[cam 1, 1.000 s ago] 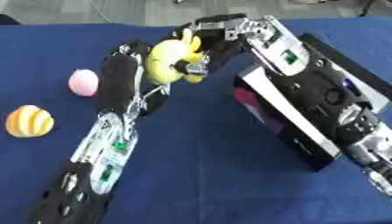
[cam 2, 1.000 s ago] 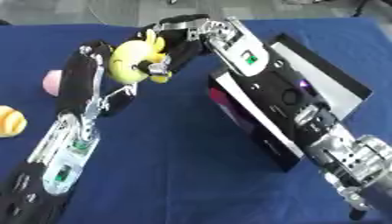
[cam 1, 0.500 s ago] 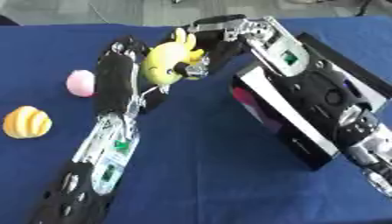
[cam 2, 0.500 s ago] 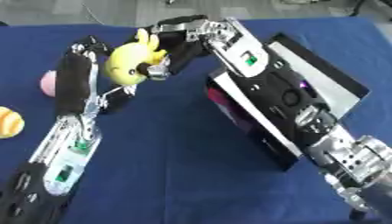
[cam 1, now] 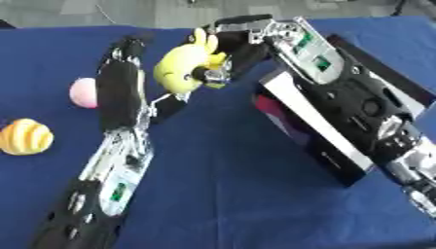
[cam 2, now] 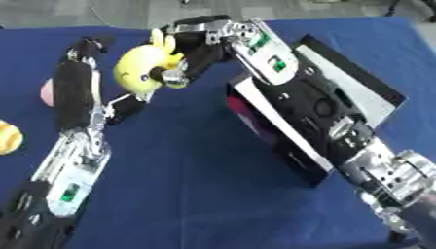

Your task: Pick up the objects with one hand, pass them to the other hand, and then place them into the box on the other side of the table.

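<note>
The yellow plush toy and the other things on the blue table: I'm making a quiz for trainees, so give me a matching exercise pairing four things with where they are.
Things:
1. yellow plush toy
2. pink ball
3. orange striped ball
4. box

Places:
A. on the table at the left edge
B. on the robot's right side of the table, under the right arm
C. lifted above the table, between the left hand and the right hand
D. on the table, just left of the left forearm

Pairs: 1-C, 2-D, 3-A, 4-B
</note>
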